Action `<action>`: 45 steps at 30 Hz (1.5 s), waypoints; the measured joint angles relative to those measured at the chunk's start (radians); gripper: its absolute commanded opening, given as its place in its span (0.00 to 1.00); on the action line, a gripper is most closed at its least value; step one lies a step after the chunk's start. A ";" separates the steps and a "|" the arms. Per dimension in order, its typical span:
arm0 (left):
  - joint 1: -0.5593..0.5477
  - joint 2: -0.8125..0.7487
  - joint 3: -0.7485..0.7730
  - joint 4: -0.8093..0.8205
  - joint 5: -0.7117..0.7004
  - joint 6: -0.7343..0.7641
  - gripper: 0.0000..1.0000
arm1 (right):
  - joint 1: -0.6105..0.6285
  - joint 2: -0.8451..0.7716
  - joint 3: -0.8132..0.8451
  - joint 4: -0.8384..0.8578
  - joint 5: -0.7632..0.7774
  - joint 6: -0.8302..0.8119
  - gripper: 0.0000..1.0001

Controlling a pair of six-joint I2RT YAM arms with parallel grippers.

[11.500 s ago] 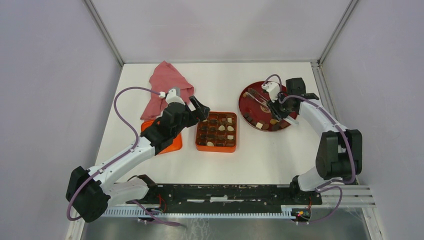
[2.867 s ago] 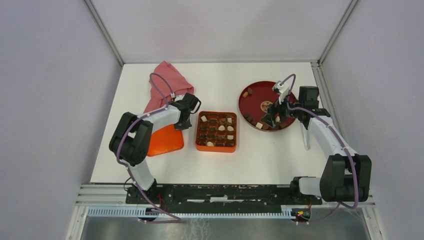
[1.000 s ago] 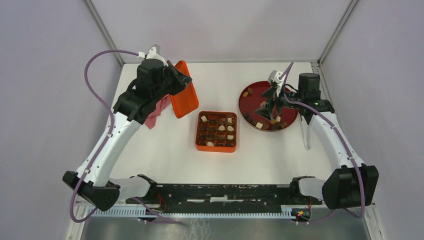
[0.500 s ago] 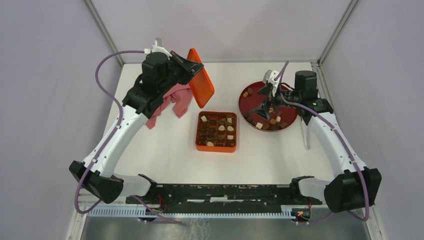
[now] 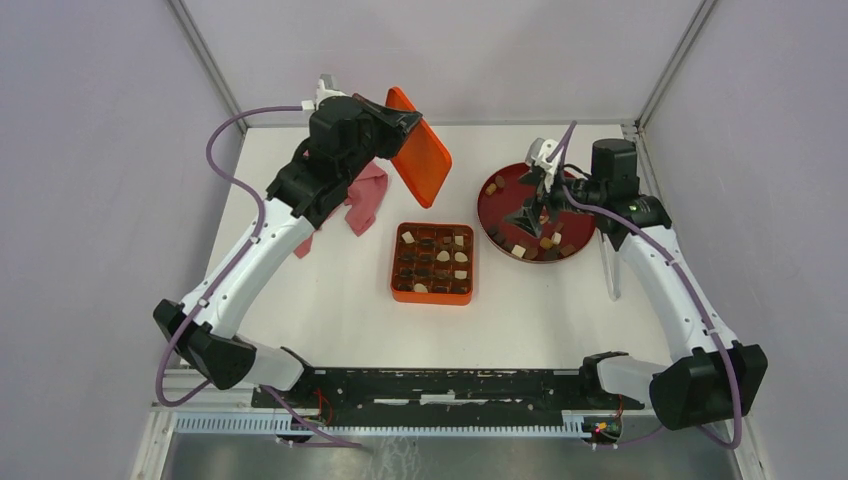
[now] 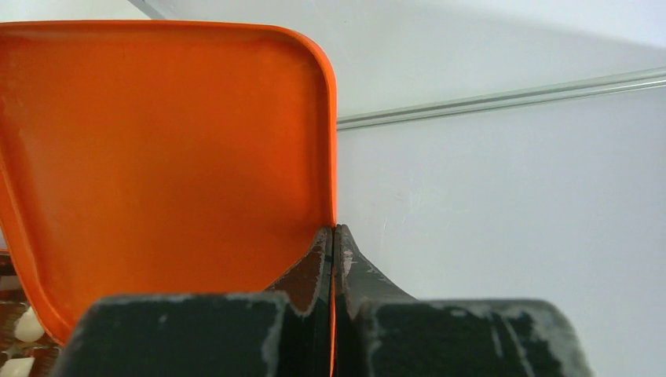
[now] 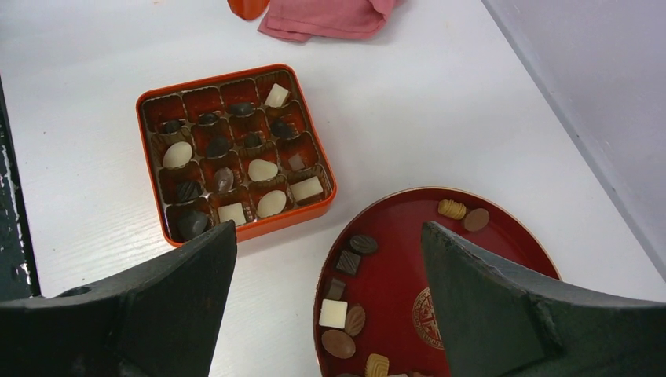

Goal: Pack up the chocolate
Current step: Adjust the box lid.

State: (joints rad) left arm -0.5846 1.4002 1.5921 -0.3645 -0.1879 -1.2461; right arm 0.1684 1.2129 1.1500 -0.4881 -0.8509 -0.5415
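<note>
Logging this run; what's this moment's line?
left jaws: shut on orange lid | right jaws: open above red plate | chocolate: some boxed, some plated

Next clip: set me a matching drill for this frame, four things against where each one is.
1 lid
2 box
3 plate
4 cloth

A crumpled, at the far left
B held aloft, clamped in the left pincer
C under the open right pincer
D uncovered, in the middle

Pairs: 1-B, 2-D, 3-C, 4-A
</note>
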 measured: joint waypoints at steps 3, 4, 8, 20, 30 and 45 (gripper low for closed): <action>-0.024 0.029 0.019 0.001 -0.035 -0.023 0.02 | 0.000 -0.002 0.016 0.001 -0.003 0.028 0.92; -0.033 0.035 0.021 0.004 -0.047 -0.027 0.02 | 0.000 -0.002 0.024 0.003 -0.006 0.049 0.92; -0.056 0.049 0.023 0.012 -0.077 -0.052 0.02 | 0.002 -0.002 0.058 0.035 -0.035 0.149 0.91; -0.097 0.116 0.053 0.060 -0.171 -0.172 0.02 | 0.155 -0.052 -0.099 0.422 0.082 0.426 0.89; -0.128 0.171 0.054 0.106 -0.169 -0.270 0.02 | 0.277 -0.123 -0.358 0.857 0.375 0.523 0.79; -0.158 0.170 0.003 0.231 -0.153 -0.344 0.02 | 0.375 -0.028 -0.346 1.056 0.684 0.467 0.00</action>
State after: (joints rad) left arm -0.7425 1.5700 1.5948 -0.1337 -0.3405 -1.5906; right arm 0.5434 1.1851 0.8036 0.5674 -0.1665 -0.0750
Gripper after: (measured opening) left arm 0.023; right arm 0.209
